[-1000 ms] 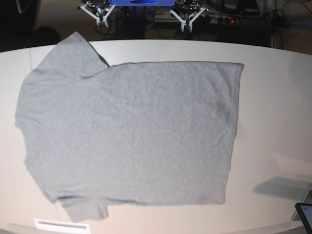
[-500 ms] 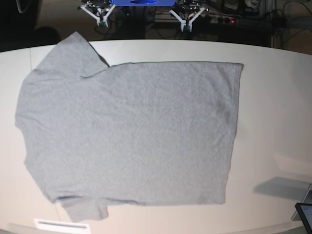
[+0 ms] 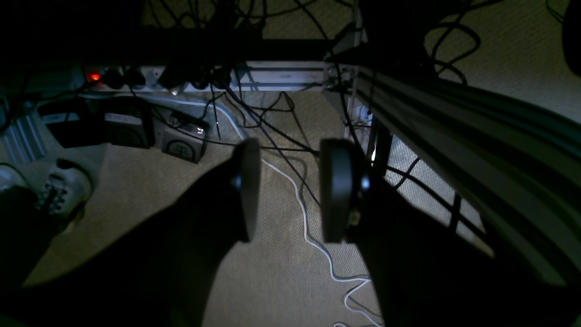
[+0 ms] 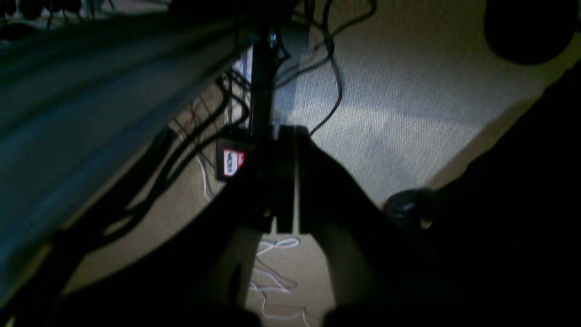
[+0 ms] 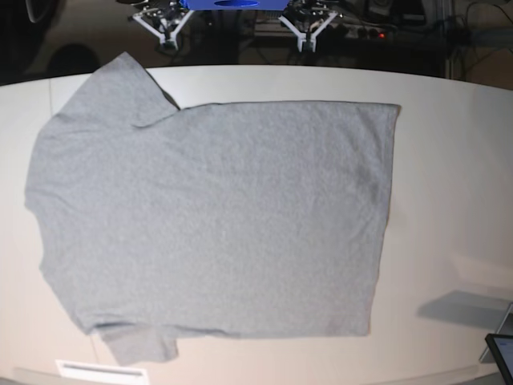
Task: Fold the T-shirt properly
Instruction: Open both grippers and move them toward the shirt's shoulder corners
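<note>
Large heather-grey cotton T-shirt (image 5: pixel 212 216) lies flat on the white table (image 5: pixel 449 160), well ahead of both tools. Left tool (image 3: pixel 290 188) parted, empty; right tool (image 4: pixel 286 181) pressed together. Advice — pinch hem corners evenly before folding.

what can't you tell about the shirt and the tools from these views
- T-shirt underside: hidden against the table in the base view, so any print cannot be seen.
- T-shirt in both wrist views: absent; they face the floor.
- Right tool: dark and blurred in its wrist view.
- Both tools in the base view: small, cut by the top edge.
</note>
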Tool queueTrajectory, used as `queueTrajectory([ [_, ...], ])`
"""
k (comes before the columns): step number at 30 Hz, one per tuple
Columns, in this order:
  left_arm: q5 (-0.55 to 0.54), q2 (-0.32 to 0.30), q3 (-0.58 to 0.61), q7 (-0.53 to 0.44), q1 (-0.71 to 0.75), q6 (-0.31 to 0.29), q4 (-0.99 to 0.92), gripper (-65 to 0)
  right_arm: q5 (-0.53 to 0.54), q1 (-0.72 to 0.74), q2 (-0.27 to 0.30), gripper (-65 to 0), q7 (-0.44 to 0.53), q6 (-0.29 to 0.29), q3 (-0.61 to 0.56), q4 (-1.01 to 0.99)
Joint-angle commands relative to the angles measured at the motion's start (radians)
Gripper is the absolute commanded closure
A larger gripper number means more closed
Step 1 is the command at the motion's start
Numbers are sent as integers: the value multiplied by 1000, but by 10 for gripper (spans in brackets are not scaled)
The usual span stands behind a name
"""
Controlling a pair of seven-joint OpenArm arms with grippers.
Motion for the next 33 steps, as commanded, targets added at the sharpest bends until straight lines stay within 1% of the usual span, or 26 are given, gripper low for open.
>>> queueTrajectory([
  [1, 0, 6, -1, -4, 5, 2, 2, -220, -1, -5, -4, -3, 6, 2, 2, 3],
  [7, 0, 8, 3, -4, 13, 2, 2, -220, -1, -8, 2, -3, 6, 2, 2, 3],
  [11, 7, 8, 8, -8, 46, 2, 20, -220, -1, -39, 2, -3, 3, 0, 2, 3],
  [15, 9, 5, 9, -8, 132, 2, 111, -220, -1, -79, 0, -3, 6, -1, 6, 4],
  [18, 9, 2, 9, -10, 214, -7, 217, -220, -1, -113, 0, 0, 6, -1, 62, 32],
  [21, 9, 0, 9, -10, 290, -27, 318, -220, -1, -194, 0, 0, 6, -1, 126, 150],
  [23, 9, 0, 9, -10, 332, -40, 367, -220, -1, -254, 0, 0, 6, -1, 146, 242],
  [26, 9, -1, 9, -11, 384, -47, 441, -218, -1, -344, 2, 0, 6, -1, 146, 391],
  [32, 9, -34, 9, -13, 481, -47, 609, -217, -1, -533, 2, 0, 6, -1, 148, 716],
  [33, 9, -35, 9, -27, 496, -47, 634, -217, -1, -556, 2, 0, 6, -1, 148, 753],
])
